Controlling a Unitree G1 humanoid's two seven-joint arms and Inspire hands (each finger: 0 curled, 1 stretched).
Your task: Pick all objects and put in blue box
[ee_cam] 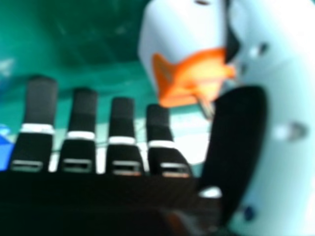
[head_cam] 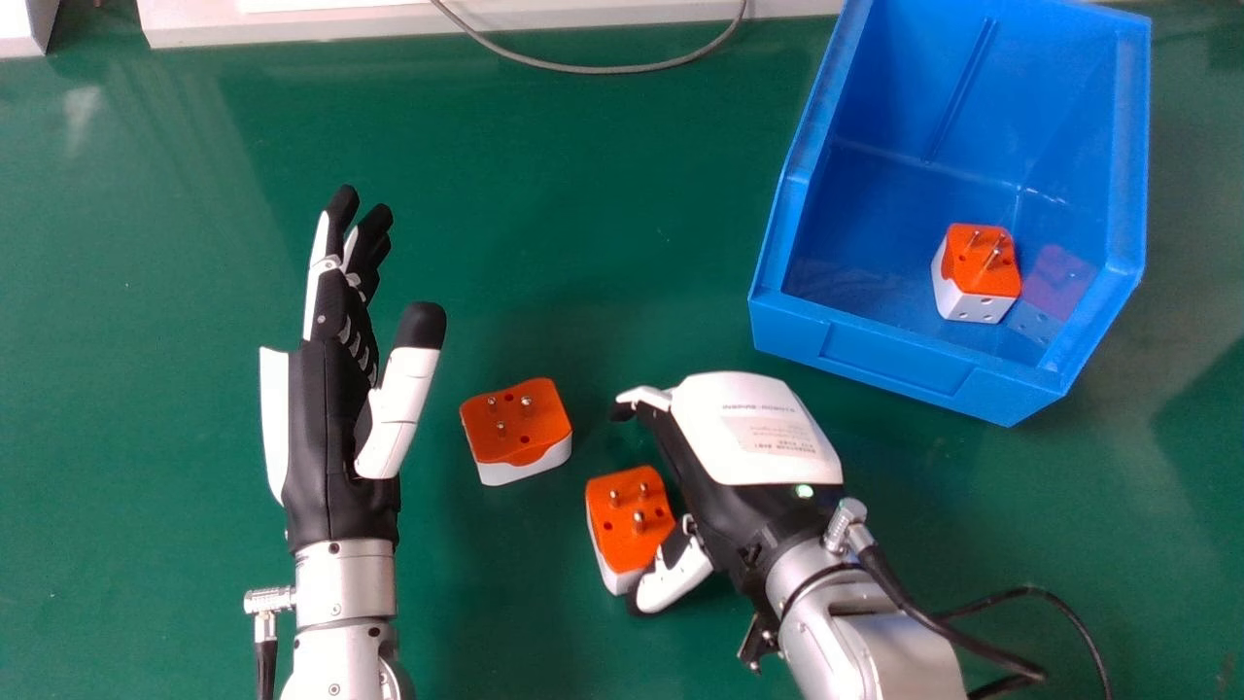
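So far, one blocky orange-and-white plastic plug adapter (head_cam: 980, 270) lies inside the open blue plastic box (head_cam: 894, 367), so I judge the job about a third done. Two similar ones are left on the green table (head_cam: 622, 224): the near adapter (head_cam: 630, 520), with the thumb of my right robot hand (head_cam: 758, 428) at its corner, and the far adapter (head_cam: 515, 428), between my hands. My right fingers are nearly straight, spread from the thumb, gripping nothing; my left robot hand (head_cam: 326, 437) is open and empty.
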